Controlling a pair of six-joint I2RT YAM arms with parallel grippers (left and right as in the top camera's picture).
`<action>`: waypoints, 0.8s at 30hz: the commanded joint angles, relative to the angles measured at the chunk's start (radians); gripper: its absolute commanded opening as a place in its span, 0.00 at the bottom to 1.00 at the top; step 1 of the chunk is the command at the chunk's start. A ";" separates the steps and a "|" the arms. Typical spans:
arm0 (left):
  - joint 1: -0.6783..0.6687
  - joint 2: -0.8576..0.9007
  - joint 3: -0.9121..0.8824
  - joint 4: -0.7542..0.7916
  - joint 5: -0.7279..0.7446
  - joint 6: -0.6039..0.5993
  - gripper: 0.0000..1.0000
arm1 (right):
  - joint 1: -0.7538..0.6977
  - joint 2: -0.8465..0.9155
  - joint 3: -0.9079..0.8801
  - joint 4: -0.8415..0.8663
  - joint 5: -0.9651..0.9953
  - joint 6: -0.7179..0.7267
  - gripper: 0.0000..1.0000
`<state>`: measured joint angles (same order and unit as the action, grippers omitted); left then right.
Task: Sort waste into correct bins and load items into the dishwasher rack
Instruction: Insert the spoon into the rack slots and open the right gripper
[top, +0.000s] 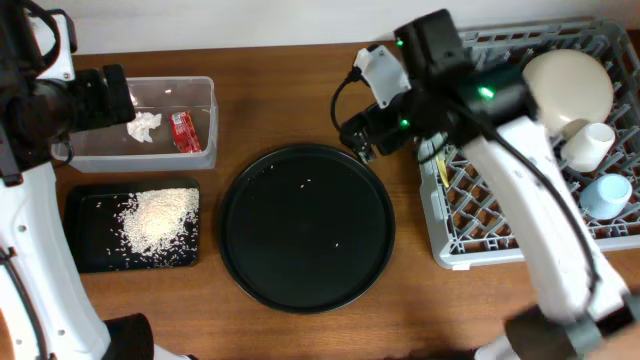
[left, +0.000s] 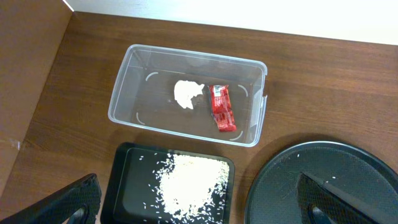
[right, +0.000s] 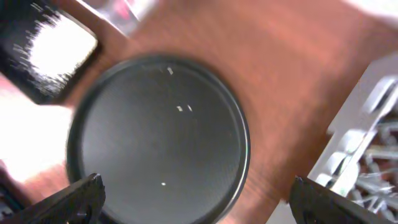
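A white paper wad (left: 188, 94) and a red wrapper (left: 222, 108) lie side by side in the clear tub (left: 124, 81), with the whitish grains (left: 189, 186) heaped in the shallow black tray (left: 127, 180) just beside it. To the right, past a round black tray (top: 306, 228), the grey dishwasher rack (top: 455, 235) holds the cream plate (top: 570, 80), white cup (top: 590, 145) and light-blue cup (top: 605, 195). The left gripper (left: 202, 202) hangs above tub and tray, fingers spread wide and empty; the right gripper (right: 205, 202), blurred, appears equally spread over the round tray.

left of the round tray (top: 300, 262): tub (top: 211, 120) holding paper wad (top: 145, 127) and wrapper (top: 184, 131), shallow tray (top: 90, 228) bearing grains (top: 158, 218); rack (top: 456, 216) right.
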<state>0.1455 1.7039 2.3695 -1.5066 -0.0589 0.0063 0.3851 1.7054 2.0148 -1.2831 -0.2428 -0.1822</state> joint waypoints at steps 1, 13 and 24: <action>0.006 -0.006 0.008 0.002 0.003 -0.007 0.99 | 0.014 -0.171 0.042 -0.006 0.109 0.006 0.98; 0.006 -0.006 0.008 0.002 0.003 -0.007 0.99 | 0.012 -0.349 0.042 -0.139 0.234 0.006 0.98; 0.006 -0.006 0.008 0.002 0.003 -0.007 0.99 | -0.183 -0.493 -0.104 0.031 0.087 0.006 0.98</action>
<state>0.1455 1.7039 2.3695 -1.5066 -0.0589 0.0063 0.2989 1.3117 1.9984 -1.3334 -0.0673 -0.1822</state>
